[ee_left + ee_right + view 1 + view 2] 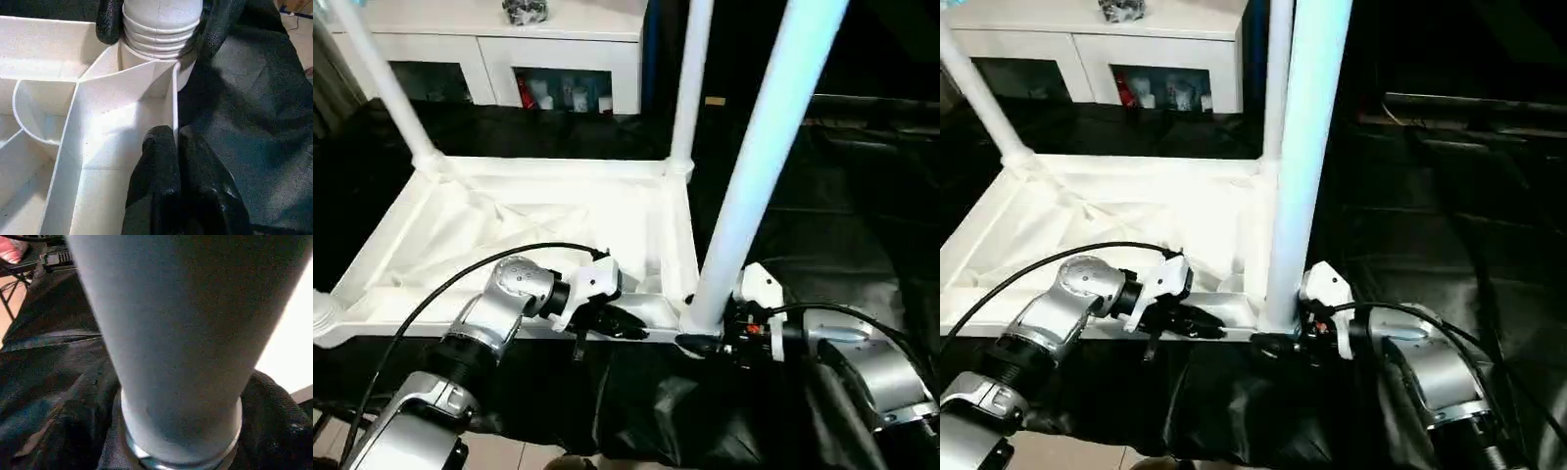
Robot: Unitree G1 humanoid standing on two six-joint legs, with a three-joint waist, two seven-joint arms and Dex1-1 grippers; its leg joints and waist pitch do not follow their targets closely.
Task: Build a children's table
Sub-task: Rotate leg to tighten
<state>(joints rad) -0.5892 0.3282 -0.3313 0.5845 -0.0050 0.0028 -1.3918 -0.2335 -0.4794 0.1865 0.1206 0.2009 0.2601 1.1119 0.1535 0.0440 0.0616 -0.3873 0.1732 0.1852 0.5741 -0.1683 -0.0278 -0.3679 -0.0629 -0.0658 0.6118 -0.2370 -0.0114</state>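
On the black cloth point(862, 225) the white tabletop point(558, 220) lies upside down, ribbed underside up, long axis running left to right. Three legs stand upright in corner sockets. The left tool point(625, 324) is pinched onto the near rim; the right tool point(703, 343), spread, flanks the near-right leg's point(759, 166) base. Behind, a cabinet point(509, 49) holds bottles.

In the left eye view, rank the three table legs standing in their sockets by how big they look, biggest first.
1. Near right leg, though it stands closest to the camera.
2. Far left leg and far right leg: look alike, no ranking.
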